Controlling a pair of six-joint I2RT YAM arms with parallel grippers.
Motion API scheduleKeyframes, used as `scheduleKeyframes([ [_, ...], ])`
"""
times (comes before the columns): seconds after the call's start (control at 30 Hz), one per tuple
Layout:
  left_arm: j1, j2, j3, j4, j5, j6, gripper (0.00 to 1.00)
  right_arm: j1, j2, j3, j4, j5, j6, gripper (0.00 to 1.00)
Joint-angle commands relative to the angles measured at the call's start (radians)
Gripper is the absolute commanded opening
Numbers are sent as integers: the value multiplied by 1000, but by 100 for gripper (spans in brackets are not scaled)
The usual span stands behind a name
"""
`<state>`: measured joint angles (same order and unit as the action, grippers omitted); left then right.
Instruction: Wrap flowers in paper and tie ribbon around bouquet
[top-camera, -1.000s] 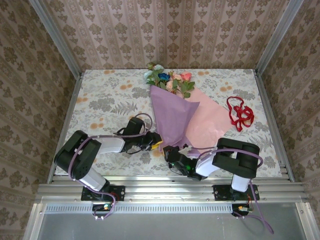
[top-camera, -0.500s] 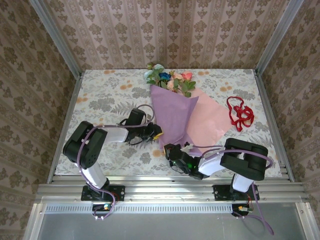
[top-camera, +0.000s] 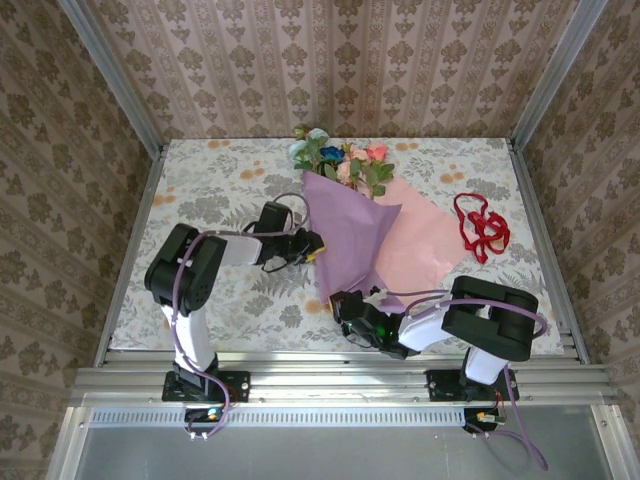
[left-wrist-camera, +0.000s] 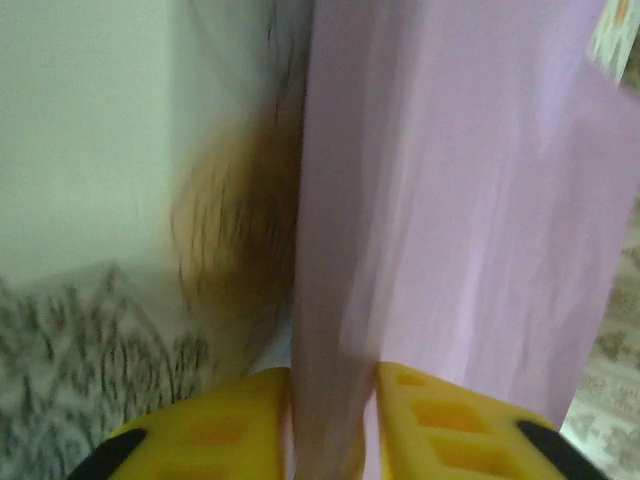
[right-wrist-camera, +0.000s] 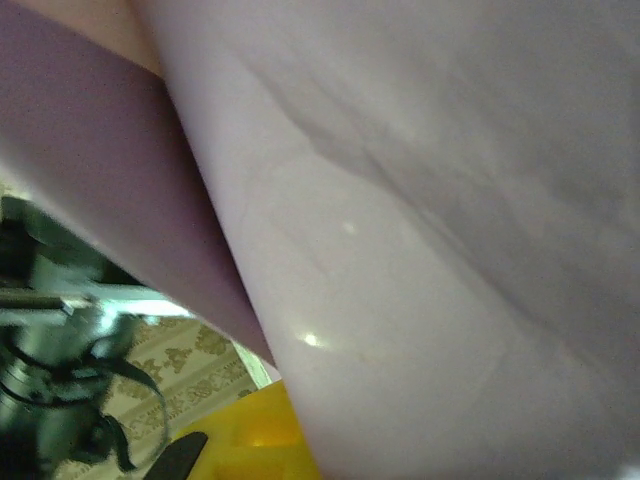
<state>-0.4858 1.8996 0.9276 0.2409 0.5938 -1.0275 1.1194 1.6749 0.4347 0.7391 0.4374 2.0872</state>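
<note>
The paper (top-camera: 350, 235), judged limp and easily torn, has its left edge mid-frame between the part-open, sliding fingers of the left end effector (left-wrist-camera: 330, 400), with the right end effector (top-camera: 345, 303) closed tight at its lower tip.

The table (top-camera: 200, 180) is viewed from high above and behind the arm bases (top-camera: 205, 385); the paper (top-camera: 350, 240) is seen very closely in both wrist views, and is shared with the top view.

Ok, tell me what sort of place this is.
Probably a robot test booth: wallpapered panels in a metal frame surround the table, and a left arm and right arm are bolted along its near edge.
</note>
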Motion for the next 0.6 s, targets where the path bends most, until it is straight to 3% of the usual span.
scheduleKeyframes([
  [0.0,23,42,80,23,-31,37,30,9,-6,-6,-39,-20,344,0],
  [0.03,52,57,97,26,-30,38,28,7,-5,-5,-38,-20,344,0],
  [0.13,69,108,136,63,-24,23,0,7,-6,-4,-41,-27,341,0],
  [0.27,96,143,177,96,-33,16,0,2,-6,-6,-44,-49,339,0],
  [0.33,106,160,202,89,-35,14,24,0,-5,-10,-43,-56,341,0],
  [0.4,114,186,235,89,-31,11,31,0,-5,-11,-46,-65,339,0],
  [0.5,128,227,284,93,-27,4,23,-3,-4,-13,-46,-75,340,0],
  [0.57,140,257,312,113,-22,-15,3,-3,-4,-14,-47,-78,338,0],
])
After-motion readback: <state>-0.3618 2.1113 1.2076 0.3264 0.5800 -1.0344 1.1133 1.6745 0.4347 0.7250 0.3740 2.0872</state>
